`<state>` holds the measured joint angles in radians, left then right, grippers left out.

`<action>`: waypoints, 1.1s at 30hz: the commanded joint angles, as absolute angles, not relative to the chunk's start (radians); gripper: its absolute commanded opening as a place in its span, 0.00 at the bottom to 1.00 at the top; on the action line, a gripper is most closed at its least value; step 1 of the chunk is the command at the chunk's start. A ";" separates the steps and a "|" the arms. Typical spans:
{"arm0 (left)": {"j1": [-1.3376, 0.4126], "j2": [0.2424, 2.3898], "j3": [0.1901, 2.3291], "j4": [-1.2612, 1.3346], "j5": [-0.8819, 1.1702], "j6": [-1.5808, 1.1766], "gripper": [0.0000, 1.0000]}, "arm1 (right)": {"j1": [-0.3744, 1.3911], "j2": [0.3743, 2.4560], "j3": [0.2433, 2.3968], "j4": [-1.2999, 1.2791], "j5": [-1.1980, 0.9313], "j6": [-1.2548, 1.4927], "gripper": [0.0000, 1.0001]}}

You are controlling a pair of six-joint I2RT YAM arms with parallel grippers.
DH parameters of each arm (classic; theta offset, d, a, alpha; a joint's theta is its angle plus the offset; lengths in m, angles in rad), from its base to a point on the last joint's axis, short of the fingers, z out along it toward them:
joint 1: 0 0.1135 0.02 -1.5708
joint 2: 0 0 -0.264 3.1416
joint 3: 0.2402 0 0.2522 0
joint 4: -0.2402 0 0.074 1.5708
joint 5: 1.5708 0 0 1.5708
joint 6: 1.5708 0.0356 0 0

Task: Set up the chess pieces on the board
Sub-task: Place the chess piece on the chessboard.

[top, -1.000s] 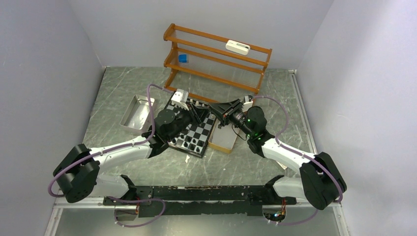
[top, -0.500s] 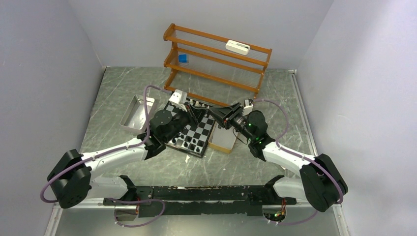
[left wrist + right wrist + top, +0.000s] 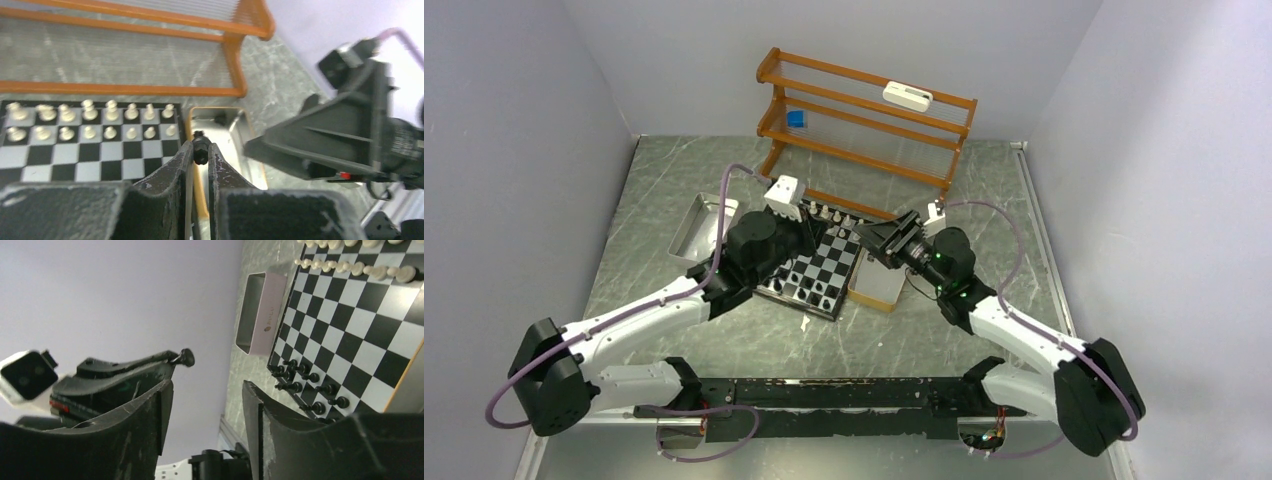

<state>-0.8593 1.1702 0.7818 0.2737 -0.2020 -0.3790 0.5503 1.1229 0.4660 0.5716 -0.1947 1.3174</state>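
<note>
Findings, left to right across the top view.

1. Tray (image 3: 696,232): on the desk (image 3: 924,330), left of centre.
2. Left tool (image 3: 200,150): closed almost fully, with one black piece (image 3: 200,147) clamped upright between its fingertips. In the left wrist view the piece sits at frame centre, over the line where board and box meet. It touches nothing below.
3. Board (image 3: 829,265): flat on the desk at frame centre. White pieces (image 3: 90,122) stand in two rows at the upper left of the left wrist view. Black pieces (image 3: 305,385) stand clustered at the lower right of the right wrist view.
4. Box (image 3: 876,288): just beside the board's right edge.
5. Right tool (image 3: 206,387): right of centre, its jaws partly apart with nothing between them.
6. Rack (image 3: 864,110): top centre, beyond the board.
</note>
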 commanded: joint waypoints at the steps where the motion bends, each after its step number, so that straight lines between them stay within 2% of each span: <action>1: -0.859 1.129 0.857 -0.080 -0.386 -0.348 0.05 | 0.543 1.030 0.482 0.446 -0.189 1.128 0.61; 4: -0.859 1.088 0.839 -0.190 -0.486 -0.370 0.05 | 0.543 0.991 0.500 0.386 -0.214 1.044 0.76; 5: -0.858 1.071 0.824 -0.221 -0.521 -0.382 0.05 | 0.543 0.979 0.504 0.367 -0.221 1.019 0.96; 6: -0.857 1.051 0.807 -0.236 -0.553 -0.394 0.05 | 0.543 0.965 0.506 0.350 -0.225 0.995 0.99; 11: -0.830 0.981 0.731 -0.287 -0.695 -0.458 0.05 | 0.543 0.921 0.529 0.242 -0.251 0.862 1.00; 14: -0.777 0.976 0.702 -0.308 -0.714 -0.476 0.05 | 0.543 0.900 0.556 0.157 -0.237 0.775 1.00; 21: -0.525 0.981 0.650 -0.305 -0.572 -0.508 0.05 | 0.543 0.842 0.566 0.070 -0.207 0.674 1.00; 33: -0.435 1.077 0.552 -0.180 -0.422 -0.540 0.05 | 0.544 0.835 0.559 0.065 -0.218 0.657 1.00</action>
<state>-0.4576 1.0584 0.5869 -0.2592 -0.4992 -0.5171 0.5484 0.8494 0.5480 0.0765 -0.2207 0.6857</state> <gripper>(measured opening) 0.162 0.997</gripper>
